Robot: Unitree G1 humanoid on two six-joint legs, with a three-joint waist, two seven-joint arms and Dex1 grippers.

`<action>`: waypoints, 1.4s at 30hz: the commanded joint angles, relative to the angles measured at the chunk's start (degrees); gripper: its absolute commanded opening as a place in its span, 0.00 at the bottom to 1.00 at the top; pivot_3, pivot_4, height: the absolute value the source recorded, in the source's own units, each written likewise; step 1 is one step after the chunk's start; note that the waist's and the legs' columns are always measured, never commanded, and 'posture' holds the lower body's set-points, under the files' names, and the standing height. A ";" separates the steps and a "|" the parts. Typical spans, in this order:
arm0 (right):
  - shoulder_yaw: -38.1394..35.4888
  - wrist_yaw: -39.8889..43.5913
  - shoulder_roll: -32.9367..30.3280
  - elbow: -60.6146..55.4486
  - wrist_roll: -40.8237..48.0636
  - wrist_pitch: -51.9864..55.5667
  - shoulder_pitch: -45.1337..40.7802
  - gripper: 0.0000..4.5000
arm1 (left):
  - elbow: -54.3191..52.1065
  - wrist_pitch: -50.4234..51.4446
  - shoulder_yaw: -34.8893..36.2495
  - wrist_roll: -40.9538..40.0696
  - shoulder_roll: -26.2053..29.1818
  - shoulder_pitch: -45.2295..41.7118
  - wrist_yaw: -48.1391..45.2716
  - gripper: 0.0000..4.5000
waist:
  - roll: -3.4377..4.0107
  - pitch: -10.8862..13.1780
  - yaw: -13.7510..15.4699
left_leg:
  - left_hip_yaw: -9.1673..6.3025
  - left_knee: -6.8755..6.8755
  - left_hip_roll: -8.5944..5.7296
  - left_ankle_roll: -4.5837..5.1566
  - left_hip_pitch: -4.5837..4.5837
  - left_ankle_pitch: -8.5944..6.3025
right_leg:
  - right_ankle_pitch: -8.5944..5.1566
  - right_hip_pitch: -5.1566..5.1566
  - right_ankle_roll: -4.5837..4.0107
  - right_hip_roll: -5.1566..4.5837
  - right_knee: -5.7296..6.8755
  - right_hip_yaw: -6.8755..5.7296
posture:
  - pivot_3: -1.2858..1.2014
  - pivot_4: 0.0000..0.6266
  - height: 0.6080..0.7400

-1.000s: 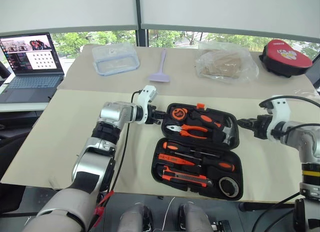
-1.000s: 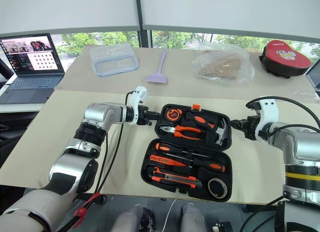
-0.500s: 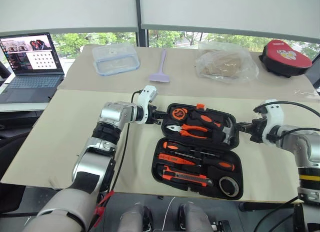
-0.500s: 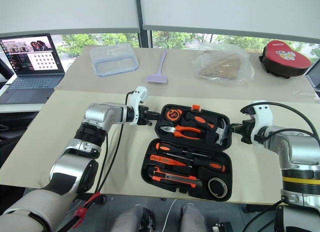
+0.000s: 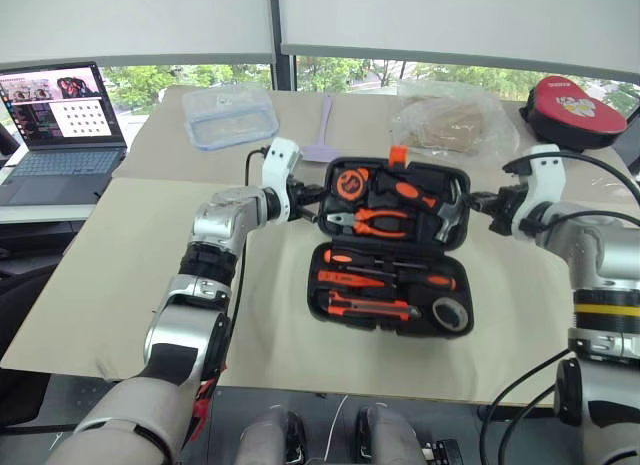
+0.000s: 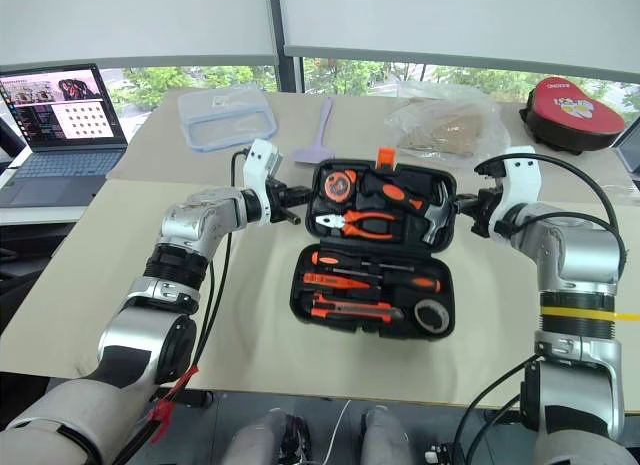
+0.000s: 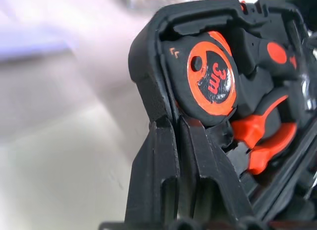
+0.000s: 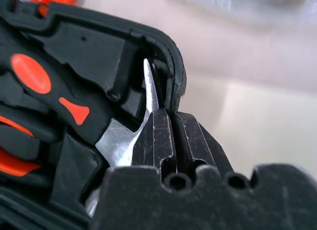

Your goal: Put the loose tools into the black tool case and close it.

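Note:
The black tool case (image 5: 322,285) lies open in the middle of the table, its far half (image 5: 458,181) tilted up off the surface. That half holds a tape measure (image 7: 210,76), pliers and a hammer, with the orange latch (image 5: 398,155) on top. In the near half sit two black-and-orange screwdrivers (image 5: 385,261), a slim orange screwdriver (image 5: 352,279), the utility knife (image 5: 365,307) and the tape roll (image 5: 450,313). My left gripper (image 7: 174,122) is shut on the raised half's left rim. Shut on its right rim, by the hammer head, is my right gripper (image 8: 171,116).
Along the back of the table are a clear plastic box (image 5: 230,115), a lilac spatula (image 5: 322,135), a crumpled plastic bag (image 5: 450,125) and a red-lidded round case (image 5: 570,97). An open laptop (image 5: 60,115) stands at the far left.
My right gripper moved in to the case's right rim and shut on it. Both grippers then rose, lifting the far half of the case and moving the whole case towards the back of the table.

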 commanded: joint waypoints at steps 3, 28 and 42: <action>-0.19 1.78 1.11 -3.54 -1.44 -12.58 0.22 0.01 | -5.47 -8.03 0.13 -1.78 -1.95 -0.82 -3.49 0.00 | 0.01 0.01 -0.09 | 0.00 -0.14 -0.07 0.01 -0.23 0.00 | -0.05 -0.21 0.09 0.00 -0.03 -0.04 | 0.52 0.24 0.93; -6.91 1.08 5.38 -36.16 -8.17 -48.69 45.24 0.01 | -49.52 -6.70 -0.32 -4.29 4.01 33.19 1.88 0.00 | 0.01 0.00 0.03 | -0.18 -0.30 -0.05 -0.01 0.31 0.00 | -0.19 0.33 0.24 0.05 -0.34 0.04 | 0.52 0.24 0.93; -20.74 21.19 -3.54 -57.37 7.12 -39.95 82.39 0.82 | -65.70 9.34 11.91 -17.52 26.64 57.19 -9.03 1.00 | -0.07 -0.10 0.10 | -0.08 -0.21 0.22 -0.26 0.93 -0.02 | -0.31 0.52 -0.05 0.10 0.06 0.64 | 0.52 0.24 0.93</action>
